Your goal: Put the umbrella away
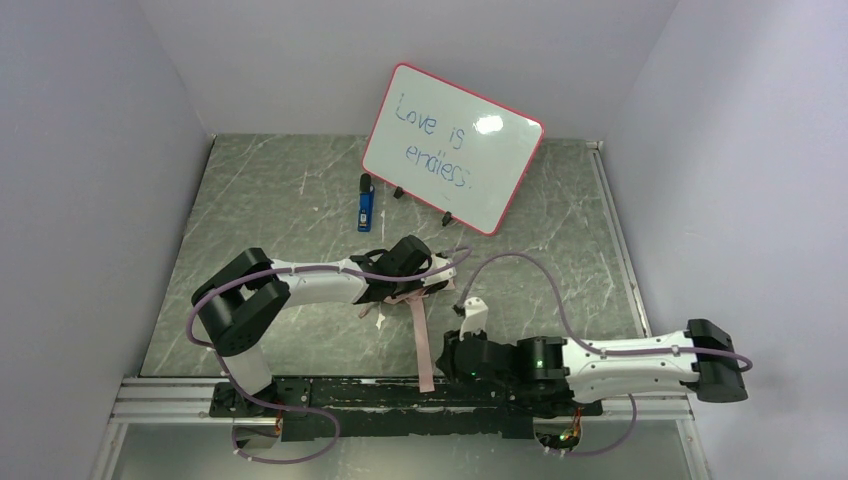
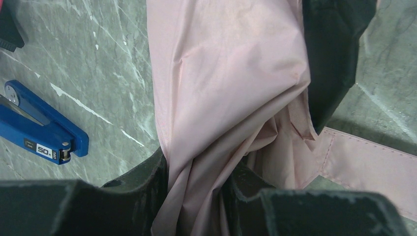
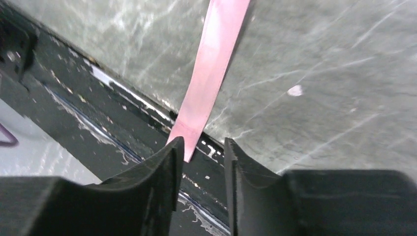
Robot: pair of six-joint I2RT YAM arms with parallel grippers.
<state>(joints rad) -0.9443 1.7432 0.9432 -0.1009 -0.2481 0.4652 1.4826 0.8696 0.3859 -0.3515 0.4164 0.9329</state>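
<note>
The umbrella (image 1: 403,297) is a crumpled bundle of pale pink fabric on the grey marble table, mostly hidden under my left gripper. Its long pink strap (image 1: 421,345) runs towards the front edge. My left gripper (image 1: 418,280) is shut on the fabric, and in the left wrist view the folds (image 2: 221,88) are pinched between its fingers (image 2: 196,189). My right gripper (image 1: 447,360) is open and empty at the front edge. In the right wrist view the strap's end (image 3: 211,64) lies just past its left fingertip (image 3: 172,147), not between the jaws. Shaft and handle are hidden.
A red-framed whiteboard (image 1: 452,147) stands propped at the back. A blue stapler (image 1: 366,203) lies in front of its left end and also shows in the left wrist view (image 2: 44,132). A black rail (image 1: 400,400) runs along the table's front edge. Walls close in on three sides.
</note>
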